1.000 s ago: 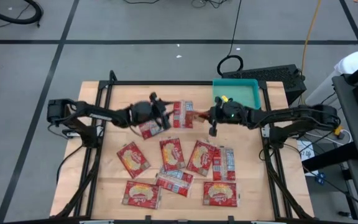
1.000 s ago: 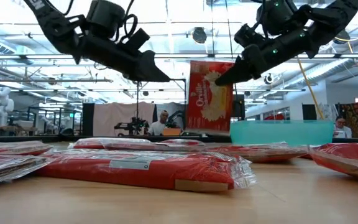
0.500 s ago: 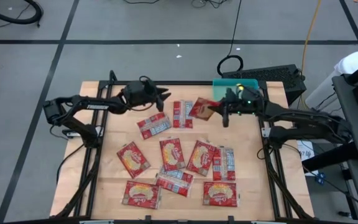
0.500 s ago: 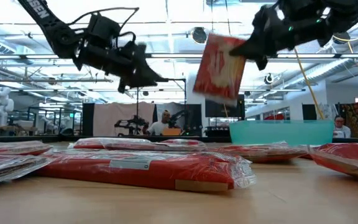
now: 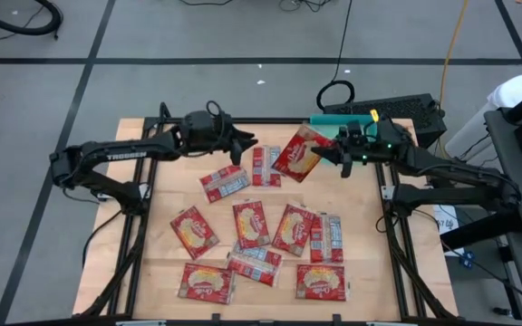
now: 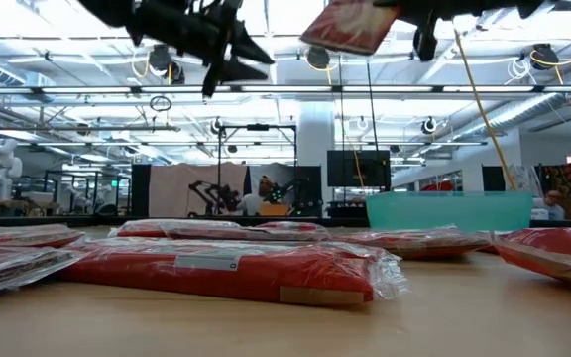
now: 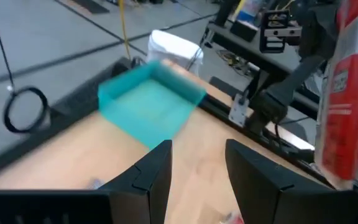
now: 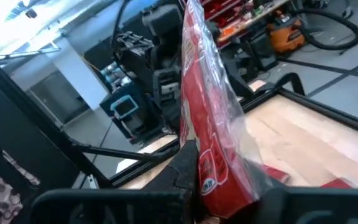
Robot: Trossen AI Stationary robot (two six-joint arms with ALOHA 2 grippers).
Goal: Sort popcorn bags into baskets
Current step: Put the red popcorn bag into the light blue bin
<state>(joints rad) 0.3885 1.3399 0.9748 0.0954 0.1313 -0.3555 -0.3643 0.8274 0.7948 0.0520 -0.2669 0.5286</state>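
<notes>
Flat red popcorn packet (image 5: 297, 154) held aloft, upper centre of high view.
Clamped by right gripper (image 5: 326, 152) beside teal plastic tray (image 5: 333, 122); left gripper (image 5: 246, 142) upper centre-left, fingers parted, empty.

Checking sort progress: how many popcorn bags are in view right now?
10. One bag is in the right gripper, in the air beside the basket. Nine lie on the table: two far, four middle, three near. The basket is partly hidden.
</notes>
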